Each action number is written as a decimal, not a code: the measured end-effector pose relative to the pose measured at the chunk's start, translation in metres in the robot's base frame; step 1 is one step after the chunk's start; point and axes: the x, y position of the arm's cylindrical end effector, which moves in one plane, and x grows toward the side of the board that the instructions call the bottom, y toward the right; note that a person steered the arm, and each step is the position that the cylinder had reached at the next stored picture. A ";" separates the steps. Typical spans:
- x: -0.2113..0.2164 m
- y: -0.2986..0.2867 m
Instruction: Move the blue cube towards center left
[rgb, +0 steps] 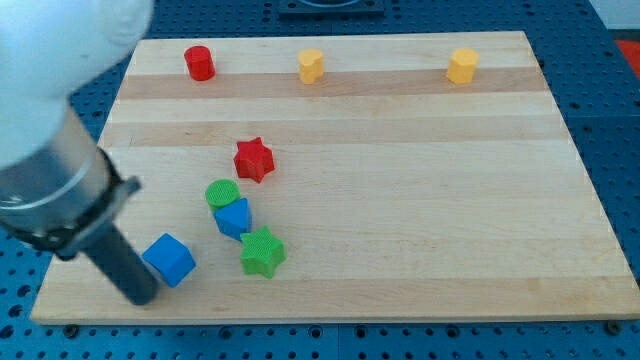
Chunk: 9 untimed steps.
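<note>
From where I stand, the arm comes in from the view's upper left, a pale bulky housing narrowing to a grey collar and then the dark rod, which leans down and to the view's right. My tip (143, 297) rests near the desk's (400, 200) bottom-left corner. There are no fingers on this rig, so nothing opens or closes; the rod only shoves.

Just to the right of my tip sits the blue cube (169, 259), touching it or very nearly; the rod's own bulk hides the contact, so I cannot be sure. It looks like a small, light, rigid block that should slide easily on the smooth wood but may spin if struck off-centre. The push wants to land square on the face away from the centre left, so I'd judge the lower side.

Further right and higher, a green cylinder (222, 193) sits against a second blue block (233, 217), with a green star (262, 252) just below and a red star (254, 159) above. Along the far edge stand a red cylinder (200, 63) and two yellow blocks (312, 66) (462, 66), well apart from my tip.
</note>
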 end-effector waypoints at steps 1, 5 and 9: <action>-0.006 0.041; -0.056 -0.031; -0.123 -0.034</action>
